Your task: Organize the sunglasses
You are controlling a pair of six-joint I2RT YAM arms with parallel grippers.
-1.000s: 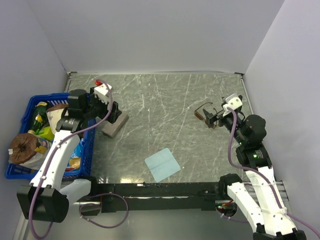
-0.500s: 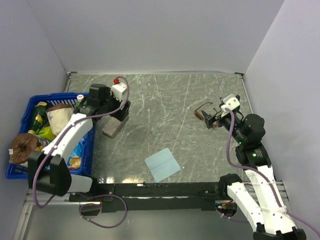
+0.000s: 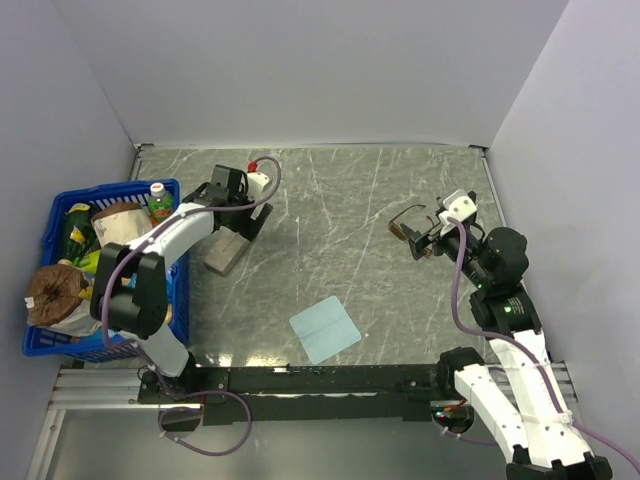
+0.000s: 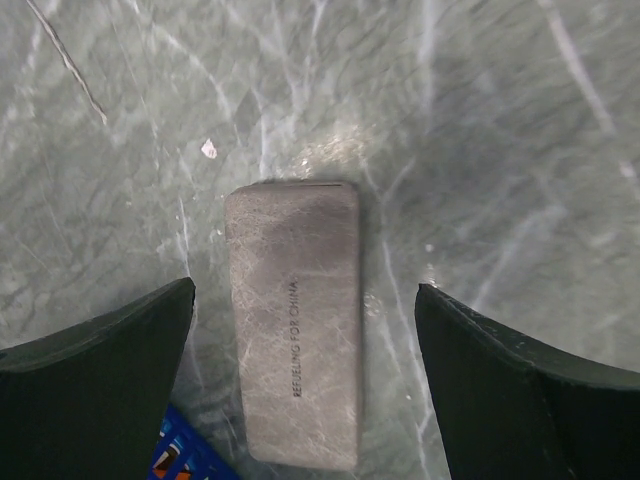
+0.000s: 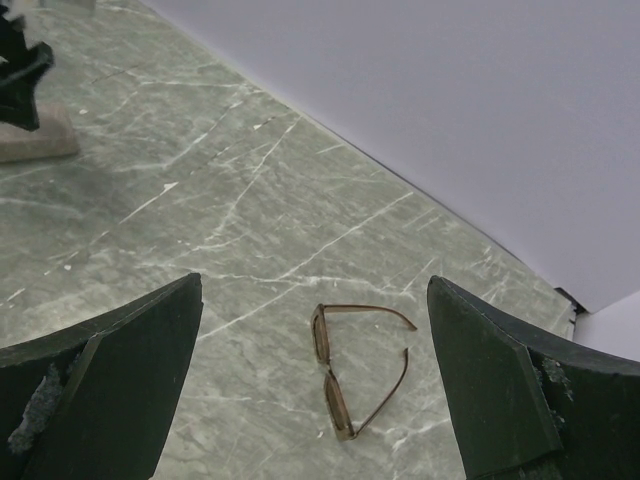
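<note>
sunglasses [image 5: 334, 398], apparently unfolded, on table [image 5: 200, 230]

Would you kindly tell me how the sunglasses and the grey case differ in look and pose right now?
The sunglasses are a thin brown frame with dark lenses; the case is a solid grey-brown slab. The sunglasses lie with temple arms unfolded; the case lies closed. The sunglasses sit far right; the case sits left, near the blue basket. Both rest flat on the table, ungripped.

Both the left fingers [image 4: 90, 370] and the right fingers [image 5: 100, 370] spread wide
</note>
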